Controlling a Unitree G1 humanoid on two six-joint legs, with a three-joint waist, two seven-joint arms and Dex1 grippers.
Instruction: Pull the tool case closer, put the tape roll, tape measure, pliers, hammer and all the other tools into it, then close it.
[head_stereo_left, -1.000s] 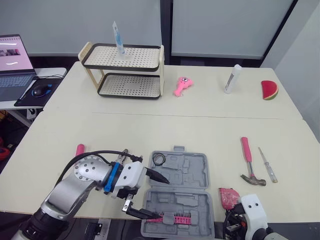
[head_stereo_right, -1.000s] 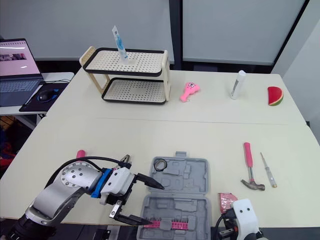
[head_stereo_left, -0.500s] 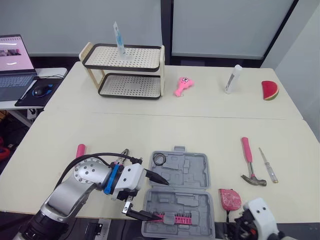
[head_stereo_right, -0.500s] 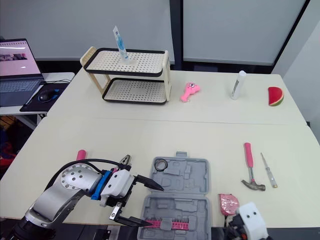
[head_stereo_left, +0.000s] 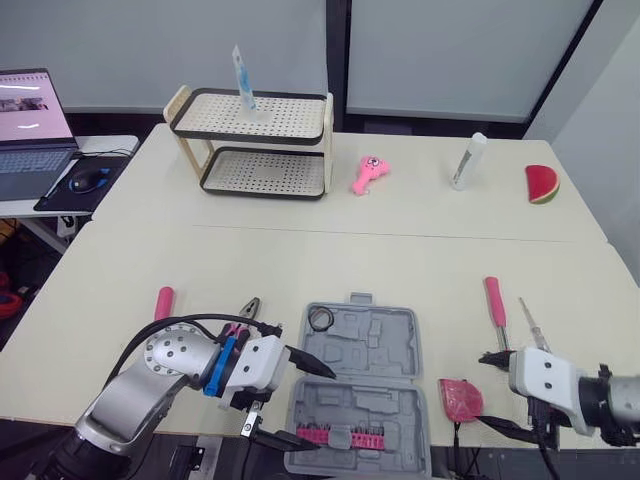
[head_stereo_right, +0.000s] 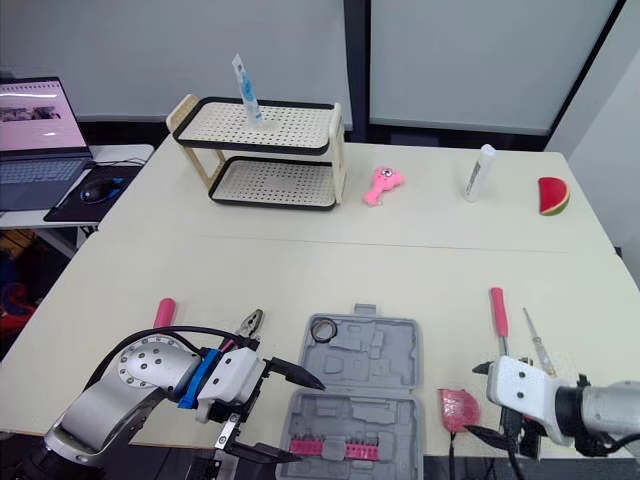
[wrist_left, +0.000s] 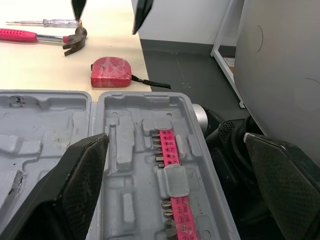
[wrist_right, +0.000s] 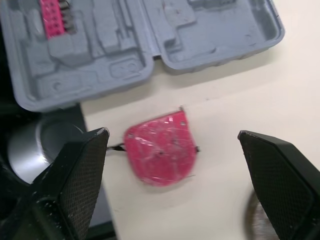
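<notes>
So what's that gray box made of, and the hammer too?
The tool case looks like matte gray plastic, because tool-shaped hollows are moulded into it. The hammer seems to have a dark metal head and a shiny metal shaft. Its pink grip is probably rubber or plastic; the look alone doesn't settle which.

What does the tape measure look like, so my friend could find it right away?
Find the open grey tool case at the near edge of the table. Just off its right side lies the tape measure. It is a squat, rounded red lump with a thin black strap, unlike the long, thin hammer and screwdriver beyond it.
</notes>
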